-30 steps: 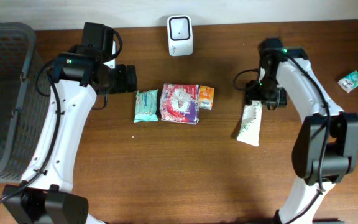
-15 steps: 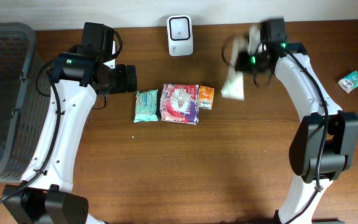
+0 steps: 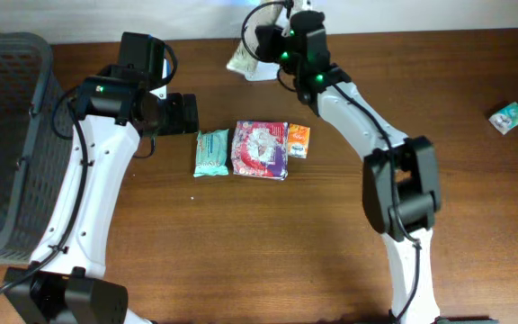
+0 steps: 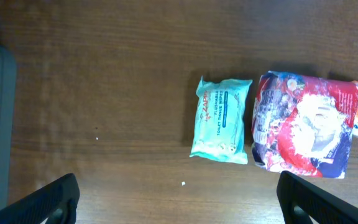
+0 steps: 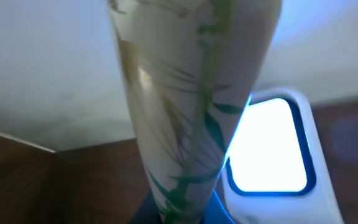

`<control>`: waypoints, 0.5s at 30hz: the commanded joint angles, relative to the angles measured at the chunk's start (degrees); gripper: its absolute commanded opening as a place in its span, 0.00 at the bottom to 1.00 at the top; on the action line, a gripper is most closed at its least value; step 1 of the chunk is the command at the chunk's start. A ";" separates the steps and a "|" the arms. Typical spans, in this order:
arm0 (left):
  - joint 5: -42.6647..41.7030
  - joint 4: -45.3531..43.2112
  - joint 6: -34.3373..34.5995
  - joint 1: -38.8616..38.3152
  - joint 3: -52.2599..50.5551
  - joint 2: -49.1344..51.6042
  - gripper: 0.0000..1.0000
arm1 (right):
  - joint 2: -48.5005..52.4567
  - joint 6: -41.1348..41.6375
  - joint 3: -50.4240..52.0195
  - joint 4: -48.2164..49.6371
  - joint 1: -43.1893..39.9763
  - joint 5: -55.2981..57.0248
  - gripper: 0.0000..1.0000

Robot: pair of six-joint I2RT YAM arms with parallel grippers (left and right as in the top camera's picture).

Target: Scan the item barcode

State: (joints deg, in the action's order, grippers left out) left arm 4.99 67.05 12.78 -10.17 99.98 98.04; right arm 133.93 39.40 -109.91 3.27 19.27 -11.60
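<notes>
Currently the right gripper [image 3: 255,49] is clamped on the pouch [image 5: 185,112], which is white and tapered with a green leaf print. The pouch is held at 12 o'clock of the table [image 3: 331,252], just before the lit scanner [image 5: 269,146]. The left gripper [image 4: 178,202] gapes wide, holding nothing. The teal pack [image 4: 221,118], at 9 o'clock of the red pack [image 4: 303,127], reads "TOILET TISSUE WIPES".

Left arm [image 3: 93,193]: white shell links, black joint housings, a thin black cable along it.
Right arm [image 3: 353,112]: same white links and black joints, black cable loops near the wrist.
Lamps [image 3: 100,88]: one small green light on the left arm, several on the right.
Left pincer fingers [image 4: 51,202]: black, blunt-tipped.
</notes>
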 commanded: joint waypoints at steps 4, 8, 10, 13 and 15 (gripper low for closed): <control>0.63 0.09 -1.11 -0.17 0.35 -0.22 0.99 | 1.57 6.58 -4.07 -8.31 1.33 -0.31 0.04; 0.63 0.09 -1.11 -0.17 0.35 -0.22 0.99 | 1.55 6.64 -4.07 -8.44 1.33 -3.04 0.04; 0.63 0.09 -1.09 -0.17 0.35 -0.22 0.99 | 1.55 6.80 -4.09 -8.44 1.33 -3.82 0.04; 0.63 0.09 -1.09 -0.17 0.35 -0.22 0.99 | -0.98 6.54 -4.57 -8.92 -1.18 -3.85 0.04; 0.63 0.09 -1.09 -0.17 0.35 -0.22 0.99 | -4.66 6.54 -4.57 -11.76 -4.79 -3.82 0.04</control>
State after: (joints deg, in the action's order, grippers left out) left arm 5.02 67.02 12.80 -10.17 99.98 98.04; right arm 136.92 46.15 -112.07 -7.35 18.98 -15.20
